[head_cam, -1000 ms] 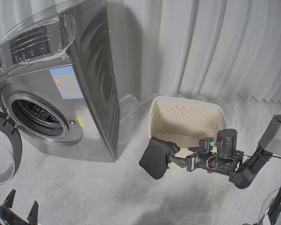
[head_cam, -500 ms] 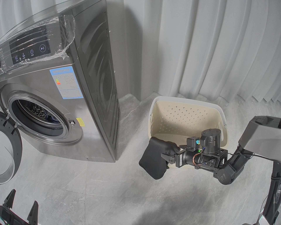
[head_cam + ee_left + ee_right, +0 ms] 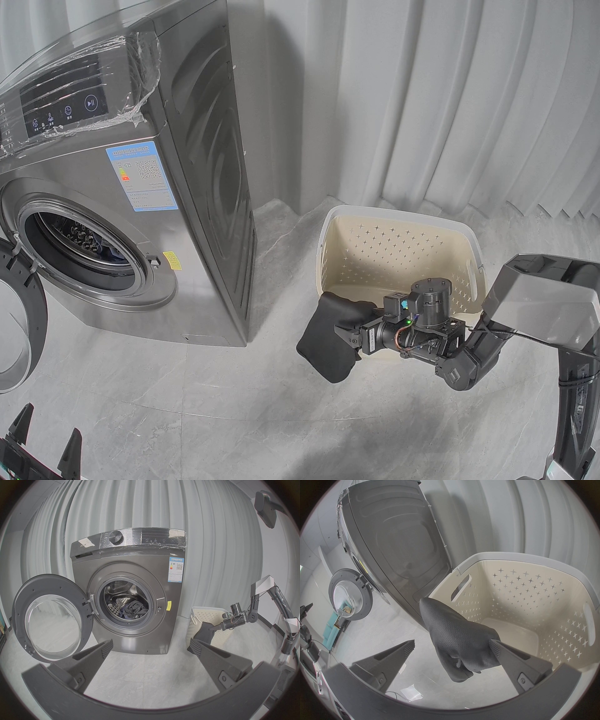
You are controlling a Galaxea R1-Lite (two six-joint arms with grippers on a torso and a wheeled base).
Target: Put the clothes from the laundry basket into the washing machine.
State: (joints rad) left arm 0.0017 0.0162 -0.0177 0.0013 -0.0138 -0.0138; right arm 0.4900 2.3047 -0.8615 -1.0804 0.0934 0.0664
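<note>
Now, the right pincer is lined up on the garment at the basket corner

So the whole move turns on one relation. The dark garment (image 3: 328, 340) lies straight ahead of the right pincer (image 3: 350, 334), draped over the laundry basket (image 3: 400, 214) at the rim corner nearest the washing machine (image 3: 187, 187). Its long axis runs down the outside of the basket wall toward the floor (image 3: 250, 400), roughly across the pincer's line of reach. The bunched top fold sits on the rim.

The right pincer is spread wide and grips nothing. In the right wrist view the top fold sits between its two fingers, pressed against one finger (image 3: 515, 661) and well clear of the other. Closing the fingers from here would likely catch that fold, though the off-centre contact could leave only a thin pinch of cloth.

The left pincer (image 3: 45, 434) is held high, well apart from the basket, with its fingers released and holding nothing. It is nearer the machine's open door (image 3: 19, 319) than the garment, so the right arm is plainly the nearer one for this pick.

The drum opening (image 3: 81, 250) lies off to the left of the basket and already holds some clothes (image 3: 132, 608).
</note>
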